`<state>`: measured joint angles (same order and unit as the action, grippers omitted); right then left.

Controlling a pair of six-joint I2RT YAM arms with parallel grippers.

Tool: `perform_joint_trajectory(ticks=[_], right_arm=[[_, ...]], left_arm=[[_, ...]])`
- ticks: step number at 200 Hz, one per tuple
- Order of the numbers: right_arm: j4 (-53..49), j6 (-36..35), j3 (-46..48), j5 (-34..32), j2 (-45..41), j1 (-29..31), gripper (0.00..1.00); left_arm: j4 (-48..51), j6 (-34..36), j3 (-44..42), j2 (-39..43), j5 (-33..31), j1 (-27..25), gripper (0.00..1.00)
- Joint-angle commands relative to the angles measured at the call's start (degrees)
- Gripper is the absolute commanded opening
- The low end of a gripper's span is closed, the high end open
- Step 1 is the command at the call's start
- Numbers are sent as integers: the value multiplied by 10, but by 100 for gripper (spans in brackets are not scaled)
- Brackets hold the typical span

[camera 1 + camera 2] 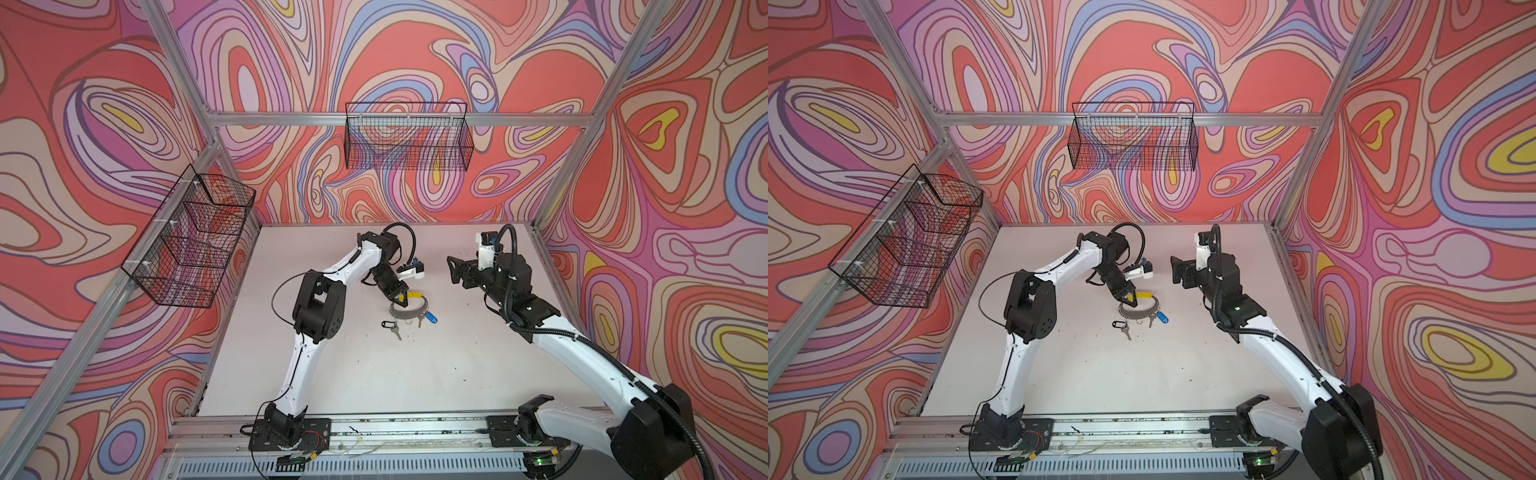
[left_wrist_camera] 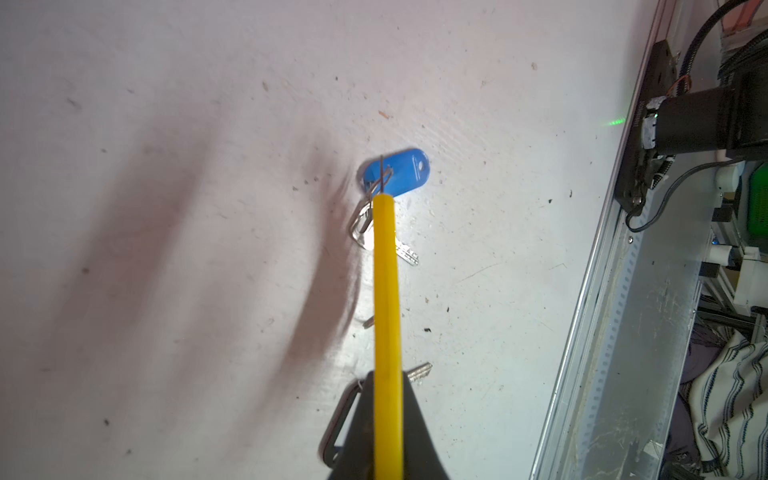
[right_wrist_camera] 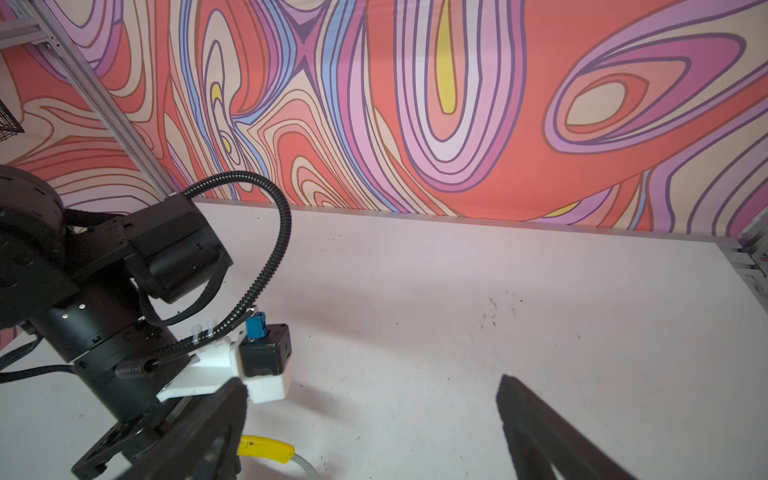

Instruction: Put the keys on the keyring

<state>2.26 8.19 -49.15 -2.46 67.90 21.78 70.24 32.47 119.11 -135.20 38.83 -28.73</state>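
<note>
Pinching the keyring by its yellow segment, left gripper is clamped tight; right gripper gapes empty. Blue key and black key lie nearby.

Left tool pinched shut low, right tool raised, agape

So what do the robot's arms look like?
Both have white tube-like links and chunky black joints. The left arm has a thin black cable looping out; the right arm wears a long ribbed black hose. The fingers are black and pointed.
</note>
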Motion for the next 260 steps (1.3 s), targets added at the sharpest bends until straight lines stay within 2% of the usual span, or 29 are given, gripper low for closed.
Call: perform_joint_trajectory(ticks=[1,32,59,74,93,132,144,151,154,157,166,203,215,227,245,253,256,260], right_arm=[[18,-4,-17,9,14,-2,98],[19,-5,-19,21,39,-2,98],[19,-1,-24,25,62,-2,98],[19,1,-29,28,73,-2,98],[17,2,-38,30,81,-2,98],[19,16,-39,30,71,-2,98],[23,17,-36,19,62,-2,98],[27,16,-35,11,56,-2,98],[28,13,-34,7,54,-2,98],[30,10,-35,3,51,-2,98],[38,-3,-36,-14,45,-2,98],[111,-92,-21,-101,17,-2,98],[111,-130,-30,-106,19,-3,98],[119,-142,-34,-116,9,-6,98],[199,-164,18,-119,-25,-21,98],[196,-159,28,-108,-23,-43,98],[187,-153,30,-104,-20,-54,98],[179,-142,35,-96,-16,-69,98]], left_arm=[[77,43,47,-46,29,11,12],[102,55,96,-80,39,24,11],[114,64,133,-106,31,30,16],[123,58,161,-127,15,35,21],[109,44,176,-128,3,42,37],[47,6,174,-78,-71,48,43],[20,-18,161,-51,-103,56,53],[-4,-37,149,-31,-122,63,63],[-15,-46,142,-21,-130,65,75],[-27,-55,134,-10,-138,68,80],[-78,-90,93,30,-166,79,87],[-367,-213,-193,282,-252,115,87],[-459,-268,-297,375,-293,123,87],[-537,-302,-402,466,-307,132,87],[-631,-341,-544,582,-400,136,94],[-654,-351,-606,629,-443,139,95],[-666,-350,-626,647,-450,141,99],[-687,-347,-666,670,-457,144,100]])
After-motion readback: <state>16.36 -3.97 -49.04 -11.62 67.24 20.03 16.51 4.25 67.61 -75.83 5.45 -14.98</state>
